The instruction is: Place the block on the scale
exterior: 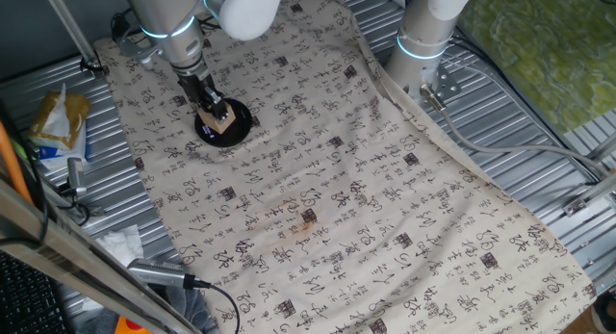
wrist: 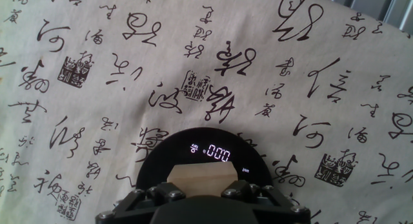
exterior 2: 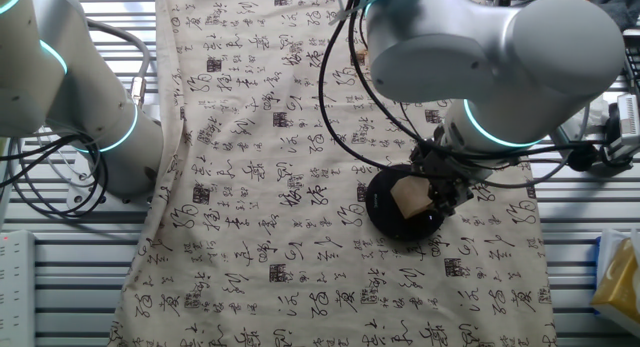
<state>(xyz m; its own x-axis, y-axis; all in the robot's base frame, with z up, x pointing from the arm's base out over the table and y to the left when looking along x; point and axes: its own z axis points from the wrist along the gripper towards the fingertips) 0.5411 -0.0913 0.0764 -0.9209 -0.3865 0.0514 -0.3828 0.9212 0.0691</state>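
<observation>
Block over scale, not released.

Gripper [wrist: 200, 193] pinches the wooden block [wrist: 197, 177] by two opposite side faces, above the round black scale [wrist: 213, 156]; display [wrist: 211, 152] reads 000, so likely no weight on it yet. Block looks light, rigid, and its plain faces suit a flat-face grip. Scale sits on the printed cloth [exterior: 385, 209].

Counting by kind: one wooden block [exterior: 220, 121] is showing, one round black scale [exterior: 240, 125] is lying under it, and one lit display [wrist: 211, 152] is glowing on the scale's face. One gripper [exterior: 214, 113] is showing at the block. Two robot arms are standing in the fixed views: the working arm [exterior 2: 490, 57] and a second arm [exterior 2: 70, 97]. One calligraphy-printed cloth [exterior: 366, 209] is covering the table.
</observation>
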